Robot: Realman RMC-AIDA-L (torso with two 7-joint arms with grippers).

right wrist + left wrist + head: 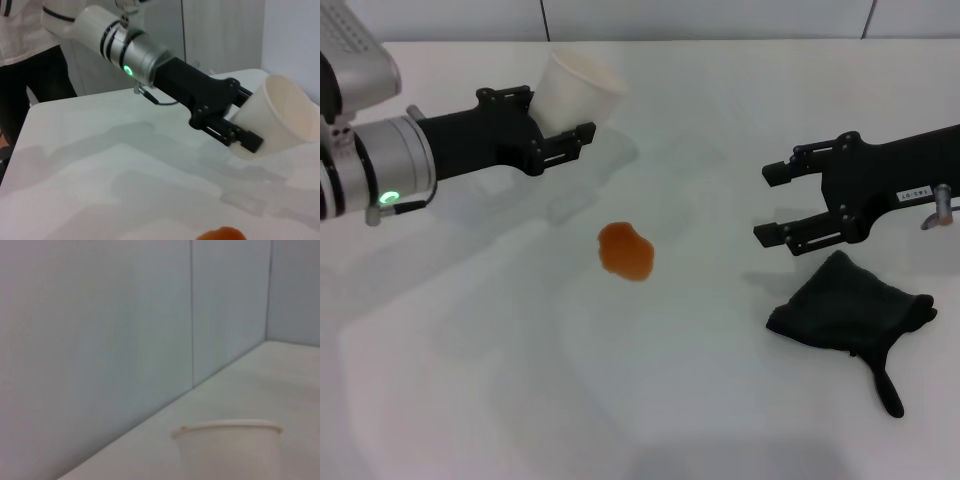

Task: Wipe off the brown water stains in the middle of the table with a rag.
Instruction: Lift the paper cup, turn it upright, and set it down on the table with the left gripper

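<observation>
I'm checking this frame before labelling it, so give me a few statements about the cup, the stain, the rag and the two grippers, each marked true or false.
1. The left gripper holds a white paper cup tilted above the table. True.
2. The rag lies on top of the brown water stains. False: the rag lies apart from the stain, toward the robot's right, and the stain is uncovered.
3. The right gripper is shut on the rag. False: its fingers are open and hold nothing, and it hovers beside the rag.
4. The stain is a single orange-brown blotch near the middle of the table. True.
5. The cup stands upright on the table. False: it is held in the air, tilted.
</observation>
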